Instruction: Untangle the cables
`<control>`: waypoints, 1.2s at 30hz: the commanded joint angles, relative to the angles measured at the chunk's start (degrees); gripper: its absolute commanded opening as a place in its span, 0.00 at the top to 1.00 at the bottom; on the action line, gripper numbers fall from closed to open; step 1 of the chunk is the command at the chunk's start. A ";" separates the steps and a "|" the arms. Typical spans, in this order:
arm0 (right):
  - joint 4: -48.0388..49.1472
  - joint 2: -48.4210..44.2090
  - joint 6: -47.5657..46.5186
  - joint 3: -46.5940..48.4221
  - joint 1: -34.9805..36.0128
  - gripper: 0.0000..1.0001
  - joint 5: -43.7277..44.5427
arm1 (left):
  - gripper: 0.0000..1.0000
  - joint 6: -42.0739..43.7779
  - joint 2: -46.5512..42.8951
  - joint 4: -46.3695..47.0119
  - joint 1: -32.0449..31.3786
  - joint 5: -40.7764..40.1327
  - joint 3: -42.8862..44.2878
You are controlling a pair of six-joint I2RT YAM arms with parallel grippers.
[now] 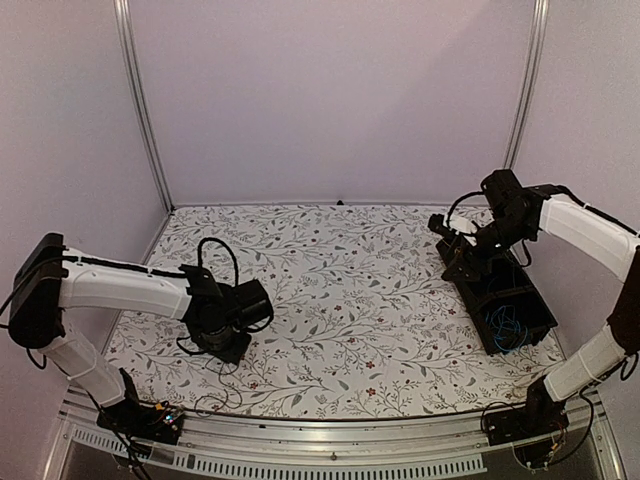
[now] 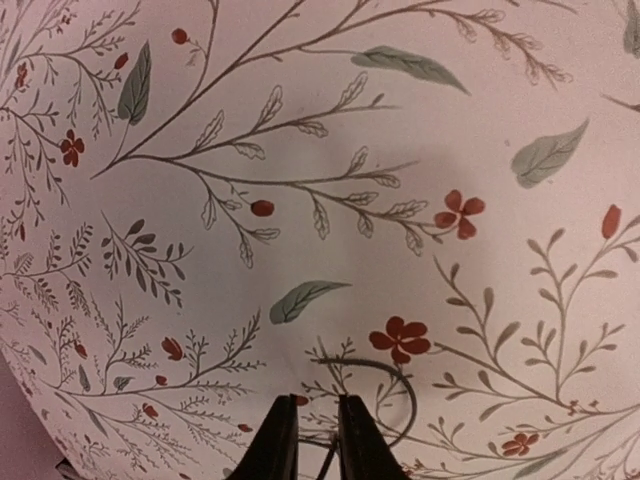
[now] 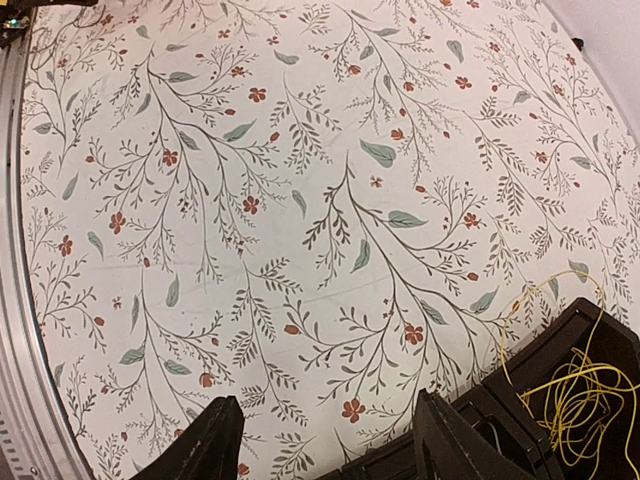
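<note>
Left tool (image 2: 318, 415) sits low over the table (image 1: 350, 290) at about 8 o'clock in the top view. Its jaws are narrow, nearly together. A thin dark cable (image 2: 372, 364) runs up out of the gap and curls in a loop on the floral cloth toward 1 o'clock from the fingertips. We cannot tell whether it's actually pinched.

Right tool (image 3: 325, 420) is spread wide with nothing between its fingers. It hangs over the far end of a black bin (image 1: 515, 285) at 3 o'clock on the table.

The other cables are in that bin. The yellow cable (image 3: 575, 395) is a loose bundle in a compartment at 4 o'clock in the right wrist view, with one strand arcing over the rim onto the table. The blue cable (image 1: 505, 325) lies coiled at the bin's near end.

The dark cable is well apart from the other two, across the table.
</note>
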 commanded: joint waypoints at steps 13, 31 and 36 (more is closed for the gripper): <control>12.23 7.59 15.08 0.97 3.15 0.38 -19.54 | 1.00 18.54 -3.35 37.00 -1.40 11.16 6.56; 4.64 36.48 25.61 15.36 9.19 0.36 -46.60 | 1.00 29.16 6.10 71.03 -5.21 17.36 5.93; 2.39 39.64 27.05 18.68 11.99 0.35 -49.92 | 1.00 29.70 6.94 72.20 -5.65 17.48 6.82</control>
